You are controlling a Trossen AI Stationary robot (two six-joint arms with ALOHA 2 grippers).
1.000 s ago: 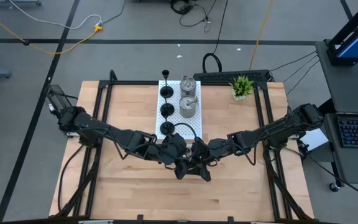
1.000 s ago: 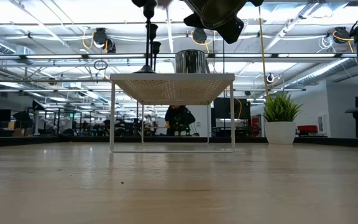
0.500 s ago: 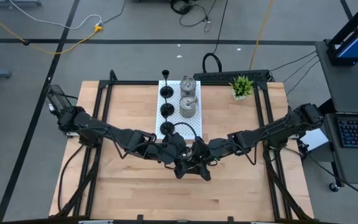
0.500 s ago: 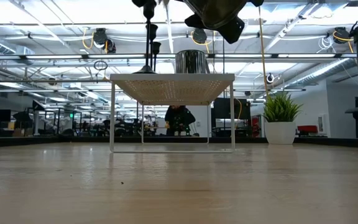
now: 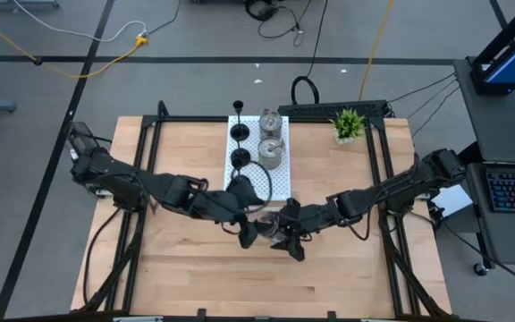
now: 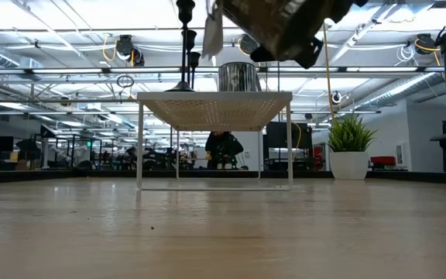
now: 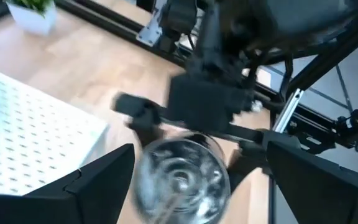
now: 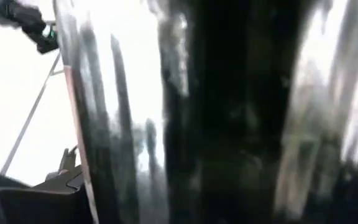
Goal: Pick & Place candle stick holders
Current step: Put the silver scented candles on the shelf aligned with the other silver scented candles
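A shiny silver candle stick holder (image 7: 180,180) is held in the air between my two grippers, above the table's middle (image 5: 272,229). In the low view it shows high above the table (image 6: 277,25). My right gripper (image 5: 284,236) is shut on it. My left gripper (image 5: 249,234) is open, and its fingers (image 7: 98,180) stand on either side of the holder. Two silver holders (image 5: 271,152) and three black holders (image 5: 240,158) stand on the white perforated board (image 5: 281,183). My left arm covers the board's near left corner. My right gripper pinches the silver holder's round wall (image 7: 151,146) between its two fingers (image 7: 135,111), coming level from the table's right side. The holder is lifted clear of the table and tilted. In the right wrist view its shiny wall (image 8: 135,112) fills the picture and hides the contact.
The white board stands on thin legs (image 6: 139,147) at the table's far middle. A small green potted plant (image 5: 348,123) stands at the far right. Bare wood (image 5: 195,268) lies along the table's near side.
My left gripper has drawn back a little toward the table's left edge, away from my right gripper. The silver holder has tipped and shifted slightly in the low view while staying high above the table.
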